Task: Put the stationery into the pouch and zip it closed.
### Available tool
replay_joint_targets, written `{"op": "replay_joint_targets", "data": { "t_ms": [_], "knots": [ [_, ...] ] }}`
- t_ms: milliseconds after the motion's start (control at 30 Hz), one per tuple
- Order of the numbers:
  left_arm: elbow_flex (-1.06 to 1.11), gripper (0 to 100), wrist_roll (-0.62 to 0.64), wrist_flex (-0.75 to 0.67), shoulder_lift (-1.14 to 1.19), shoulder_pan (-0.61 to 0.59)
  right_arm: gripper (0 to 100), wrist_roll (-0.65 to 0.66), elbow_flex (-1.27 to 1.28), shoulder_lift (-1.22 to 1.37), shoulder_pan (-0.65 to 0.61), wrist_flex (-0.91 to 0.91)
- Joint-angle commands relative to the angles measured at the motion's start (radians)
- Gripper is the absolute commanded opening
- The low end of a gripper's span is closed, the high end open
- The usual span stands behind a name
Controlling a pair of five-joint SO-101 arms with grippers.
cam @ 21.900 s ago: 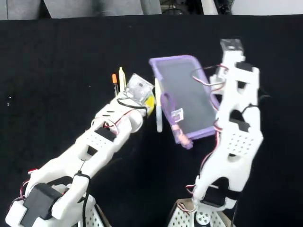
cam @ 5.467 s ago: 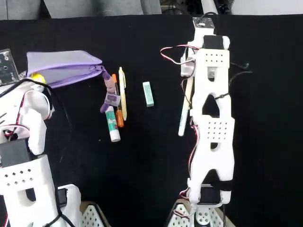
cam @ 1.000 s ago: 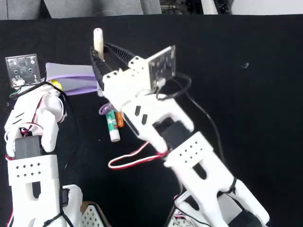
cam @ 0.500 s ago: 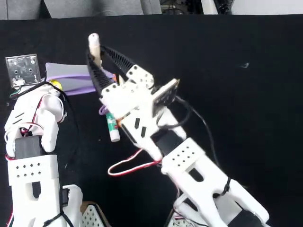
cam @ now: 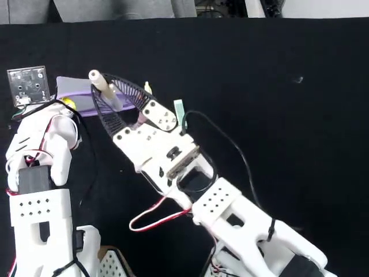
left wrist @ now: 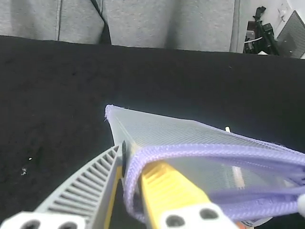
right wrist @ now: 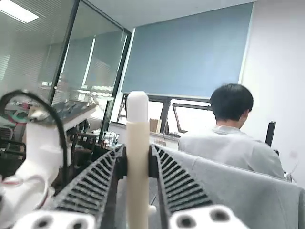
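The purple pouch (cam: 81,92) lies at the far left, and my left gripper (cam: 65,104) is shut on its near edge. In the left wrist view the yellow pad (left wrist: 162,188) and the grey ribbed finger (left wrist: 81,195) pinch the pouch's purple rim (left wrist: 190,152). My right gripper (cam: 102,91) reaches across the table, shut on a cream pen (cam: 104,88) that hangs tilted over the pouch's right end. In the right wrist view the cream pen (right wrist: 137,124) stands clamped between the black ribbed fingers (right wrist: 100,181).
A green eraser (cam: 180,112) and the tip of a yellow pen (cam: 147,86) lie just right of the right gripper; the arm hides the other stationery. The left arm's white body (cam: 37,167) fills the left edge. Black table stretches open to the right.
My right gripper has swung left and up with the cream pen, tilting it over the pouch's right end. The left arm and the pouch have moved to the far left.
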Motion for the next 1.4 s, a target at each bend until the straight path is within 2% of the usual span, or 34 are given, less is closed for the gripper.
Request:
{"op": "replay_joint_targets", "data": {
  "t_ms": [0,200,333,867,967,1167,1367],
  "knots": [
    [-0.019,3,-0.003,-0.034,-0.02,0.012,1.1,0.014,0.015,0.002,-0.005,-0.028],
    [-0.021,3,-0.003,-0.034,-0.021,0.01,1.1,0.015,0.091,0.07,0.0,-0.028],
    [-0.025,3,-0.003,-0.034,-0.021,0.01,1.1,0.106,0.15,0.048,0.006,-0.028],
    [-0.025,3,-0.003,-0.035,-0.021,0.01,1.1,0.132,0.265,-0.363,-0.044,-0.02],
    [-0.025,3,-0.003,-0.035,-0.021,0.01,1.1,0.121,0.216,-0.335,-0.049,-0.025],
    [-0.021,3,-0.003,-0.034,-0.028,0.01,1.1,-0.017,0.102,-0.177,-0.043,-0.035],
    [-0.021,3,-0.003,-0.034,-0.029,0.01,1.1,0.011,0.09,0.048,-0.041,-0.327]
  ]
}}
